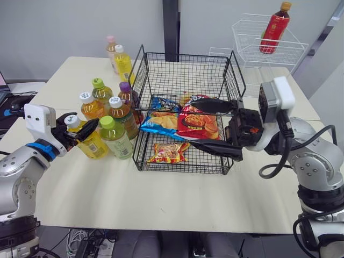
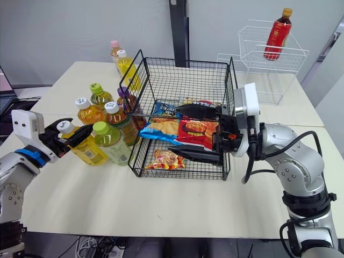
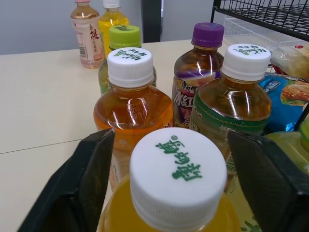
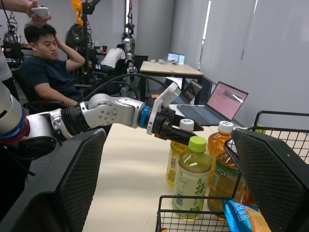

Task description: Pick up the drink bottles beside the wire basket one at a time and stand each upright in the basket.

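Left end effector [image 3: 176, 159]: is closing, one finger on each side of the white cap of the yellow bottle [image 1: 92, 144]; a gap is showing between each finger and the cap, so it is gripping nothing.
Right end effector [image 1: 190, 123]: is reaching over the right side of the wire basket [image 1: 188, 54] with its fingers spread far apart, and is holding nothing.
Yellow bottle: is standing upright on the table [image 1: 161, 199], at the outer front edge of the bottle group.
Bottle group: is standing upright just beside the left wall of the wire basket; the green-capped bottle [image 1: 115, 137] is standing nearest the front, with the purple-capped bottle [image 1: 127, 94] behind it against the basket.
Far bottles: the pink-capped bottle [image 1: 111, 51] and its yellow neighbour [image 1: 122, 62] are standing together near the basket's back left corner.
Wire basket contents: the red snack bag [image 1: 196, 123], blue snack bag [image 1: 161, 121] and small snack bag [image 1: 167, 152] are lying flat inside.
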You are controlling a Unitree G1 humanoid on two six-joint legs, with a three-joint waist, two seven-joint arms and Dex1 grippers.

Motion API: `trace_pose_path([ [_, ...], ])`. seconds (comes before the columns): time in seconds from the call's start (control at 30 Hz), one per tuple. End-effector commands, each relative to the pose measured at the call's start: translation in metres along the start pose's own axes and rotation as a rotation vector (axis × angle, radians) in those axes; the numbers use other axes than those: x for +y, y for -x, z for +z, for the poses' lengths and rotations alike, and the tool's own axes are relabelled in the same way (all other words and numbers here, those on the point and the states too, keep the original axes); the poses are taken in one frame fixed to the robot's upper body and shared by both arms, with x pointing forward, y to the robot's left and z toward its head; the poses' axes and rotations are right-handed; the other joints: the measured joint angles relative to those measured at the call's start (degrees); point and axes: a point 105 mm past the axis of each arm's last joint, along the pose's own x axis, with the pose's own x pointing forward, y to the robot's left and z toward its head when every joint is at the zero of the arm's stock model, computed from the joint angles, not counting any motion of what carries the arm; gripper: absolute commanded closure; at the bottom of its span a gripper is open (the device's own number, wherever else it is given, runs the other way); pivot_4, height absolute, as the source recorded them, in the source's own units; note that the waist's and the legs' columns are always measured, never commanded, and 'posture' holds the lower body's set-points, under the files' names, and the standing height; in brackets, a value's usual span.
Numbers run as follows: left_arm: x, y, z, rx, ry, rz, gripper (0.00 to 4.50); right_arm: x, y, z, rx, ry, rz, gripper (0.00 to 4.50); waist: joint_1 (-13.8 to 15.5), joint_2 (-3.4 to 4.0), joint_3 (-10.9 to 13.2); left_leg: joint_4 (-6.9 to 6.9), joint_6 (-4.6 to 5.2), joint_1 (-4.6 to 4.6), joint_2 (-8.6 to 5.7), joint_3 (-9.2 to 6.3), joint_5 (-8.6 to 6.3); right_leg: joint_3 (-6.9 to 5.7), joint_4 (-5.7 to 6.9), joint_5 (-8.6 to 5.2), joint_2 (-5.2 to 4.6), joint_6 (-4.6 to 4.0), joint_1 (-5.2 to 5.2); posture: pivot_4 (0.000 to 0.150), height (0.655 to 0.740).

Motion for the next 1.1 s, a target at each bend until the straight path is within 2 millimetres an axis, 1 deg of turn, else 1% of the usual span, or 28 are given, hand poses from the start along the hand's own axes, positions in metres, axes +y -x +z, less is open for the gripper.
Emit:
trace_pose_path([
  [0.03,0.0,0.003,0.013,-0.027,-0.039,-0.003,1.9,0.003,0.002,0.01,-0.012,0.046,0.003,0.0,0.0,0.0,0.0,0.0,0.0,0.0,0.0,0.0,0.0,0.0,0.0,0.0,0.0,0.0,0.0,0.15,0.74],
  [0.17,0.002,0.006,0.013,-0.025,-0.037,0.006,3.07,0.004,0.0,0.009,-0.014,0.046,0.01,0.0,0.0,0.01,0.0,0.0,0.0,0.01,0.0,0.01,0.0,0.01,0.0,0.0,0.0,0.0,0.0,0.15,0.74],
  [0.3,0.004,0.011,0.017,-0.029,-0.041,0.011,3.12,0.004,0.0,0.009,-0.014,0.042,0.013,0.0,-0.1,0.01,0.0,-0.01,0.0,0.0,0.0,0.02,-0.01,0.02,-0.02,0.0,0.0,0.0,0.0,0.15,0.74],
  [0.37,0.005,0.016,0.029,-0.04,-0.045,-0.015,3.12,0.004,-0.001,0.009,-0.017,0.039,0.012,0.0,-0.1,0.01,0.0,-0.02,0.0,0.0,0.0,0.02,-0.01,0.03,-0.02,0.0,0.0,0.0,-0.01,0.15,0.74],
  [0.4,0.007,0.018,0.038,-0.047,-0.048,-0.025,3.12,0.003,-0.001,0.009,-0.024,0.035,0.009,0.0,-0.1,-0.01,0.0,-0.02,0.0,0.0,0.01,0.02,-0.01,0.02,-0.02,0.0,0.0,0.0,-0.02,0.15,0.74],
  [0.47,0.011,0.024,0.062,-0.069,-0.063,-0.049,3.12,0.002,-0.001,0.012,-0.042,0.029,0.001,0.0,-0.1,-0.02,0.0,-0.02,0.0,-0.03,0.02,0.0,-0.01,-0.01,-0.02,0.0,0.0,0.0,-0.05,0.15,0.74],
  [0.57,0.013,0.034,0.103,-0.102,-0.085,-0.112,3.12,0.001,-0.002,0.014,-0.051,0.04,-0.011,0.0,0.0,-0.12,0.1,0.0,-0.01,-0.09,0.03,-0.06,0.0,-0.08,-0.02,-0.01,0.01,-0.01,-0.1,0.15,0.74],
  [0.63,0.009,0.038,0.126,-0.119,-0.086,-0.169,3.12,0.001,-0.002,0.014,-0.055,0.045,-0.02,0.0,0.0,-0.12,0.1,0.01,-0.01,-0.14,0.02,-0.08,0.0,-0.1,-0.05,-0.01,0.02,0.0,-0.1,0.15,0.74],
  [0.73,0.002,0.044,0.164,-0.133,-0.151,-0.25,3.12,-0.001,-0.001,0.014,-0.068,0.056,-0.056,0.0,0.1,-0.12,0.1,0.0,0.0,-0.18,-0.03,-0.06,-0.01,-0.08,-0.13,-0.01,-0.01,0.01,-0.1,0.15,0.74],
  [0.8,-0.005,0.046,0.191,-0.178,-0.183,-0.294,3.12,-0.004,-0.001,0.016,-0.081,0.073,-0.102,0.0,0.2,-0.11,0.1,-0.01,0.0,-0.2,-0.04,-0.06,-0.01,-0.09,-0.13,-0.02,-0.01,0.02,-0.11,0.15,0.74],
  [0.9,-0.017,0.041,0.225,-0.28,-0.194,-0.355,3.12,-0.01,0.002,0.022,-0.107,0.112,-0.191,0.0,0.6,-0.09,0.1,0.0,-0.01,-0.22,-0.05,-0.13,-0.01,-0.15,-0.11,-0.02,-0.01,0.02,-0.11,0.15,0.74],
  [1.0,-0.038,0.026,0.26,-0.421,-0.164,-0.444,3.12,-0.016,0.006,0.03,-0.138,0.227,-0.315,0.0,1.2,-0.09,0.1,0.04,-0.01,-0.24,-0.07,-0.15,0.0,-0.17,-0.09,-0.02,0.0,0.03,-0.11,0.15,0.74],
  [1.1,-0.058,0.007,0.281,-0.493,-0.161,-0.523,3.12,-0.021,0.009,0.038,-0.176,0.319,-0.432,0.0,1.4,-0.12,0.1,0.09,-0.01,-0.29,-0.1,-0.16,0.01,-0.16,-0.08,-0.03,0.01,0.03,-0.1,0.15,0.74],
])
